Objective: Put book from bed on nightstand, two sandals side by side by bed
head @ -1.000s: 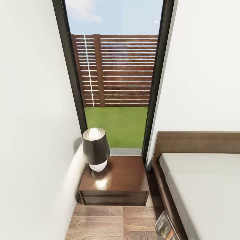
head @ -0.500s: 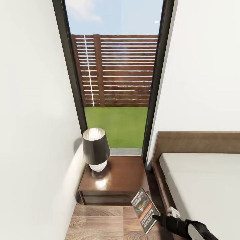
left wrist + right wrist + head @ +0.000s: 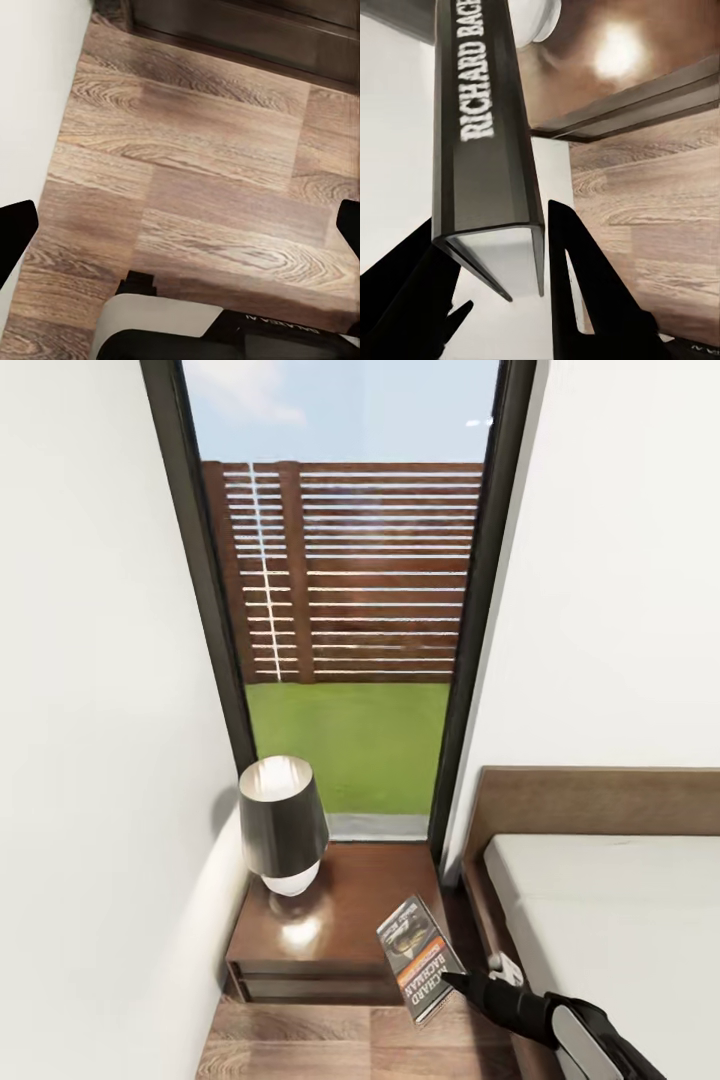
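My right gripper [image 3: 458, 984] is shut on the lower edge of the book [image 3: 418, 957], a thin grey-black paperback with an orange band. It holds the book in the air at the front right corner of the nightstand [image 3: 360, 900], tilted. The right wrist view has the book's spine [image 3: 484, 127] clamped between the dark fingers [image 3: 585, 285], above the nightstand's glossy top [image 3: 645, 52]. The bed [image 3: 620, 930], with its brown headboard [image 3: 600, 800], lies to the right. My left gripper [image 3: 180, 225] is open over bare floor. The sandals are out of view.
A dark-shaded lamp [image 3: 283, 825] with a white base stands on the nightstand's left half. A white wall [image 3: 90, 760] closes the left side. Behind the nightstand is a tall window [image 3: 345, 640] showing grass and a fence. Wood-plank floor [image 3: 330, 1045] runs between wall and bed.
The right arm came up into view and carried the book up and leftward to the nightstand's front corner. The head camera has shifted slightly closer.
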You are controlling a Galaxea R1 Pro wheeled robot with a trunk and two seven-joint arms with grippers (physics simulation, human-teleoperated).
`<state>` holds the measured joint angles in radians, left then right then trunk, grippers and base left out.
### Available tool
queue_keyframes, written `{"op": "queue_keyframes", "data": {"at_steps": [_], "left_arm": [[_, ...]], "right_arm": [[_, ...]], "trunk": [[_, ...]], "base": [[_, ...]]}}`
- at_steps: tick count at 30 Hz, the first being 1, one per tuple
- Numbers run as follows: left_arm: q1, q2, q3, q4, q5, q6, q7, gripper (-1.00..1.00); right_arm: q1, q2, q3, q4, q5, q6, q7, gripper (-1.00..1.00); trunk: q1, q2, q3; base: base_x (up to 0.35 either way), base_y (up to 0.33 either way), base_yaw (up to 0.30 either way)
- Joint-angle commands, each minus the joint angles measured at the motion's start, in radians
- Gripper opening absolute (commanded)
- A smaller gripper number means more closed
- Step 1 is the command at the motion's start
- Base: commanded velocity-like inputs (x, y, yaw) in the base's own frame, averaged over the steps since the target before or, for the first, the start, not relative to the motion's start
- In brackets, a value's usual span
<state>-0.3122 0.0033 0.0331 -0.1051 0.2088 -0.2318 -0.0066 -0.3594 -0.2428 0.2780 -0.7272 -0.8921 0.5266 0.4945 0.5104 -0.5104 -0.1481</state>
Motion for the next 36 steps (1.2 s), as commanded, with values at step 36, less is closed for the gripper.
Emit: {"op": "queue_keyframes", "data": {"at_steps": [36], "left_arm": [[-0.011, -0.012, 0.001, -0.819, 0.000, 0.693, -1.315, 1.00]], "right_arm": [[-0.001, 0.005, 0.004, 0.010, -0.013, -0.009, -0.011, -1.00]], "trunk": [[0.001, -0.002, -0.002]], "base": [[0.188, 0.000, 0.000]]}}
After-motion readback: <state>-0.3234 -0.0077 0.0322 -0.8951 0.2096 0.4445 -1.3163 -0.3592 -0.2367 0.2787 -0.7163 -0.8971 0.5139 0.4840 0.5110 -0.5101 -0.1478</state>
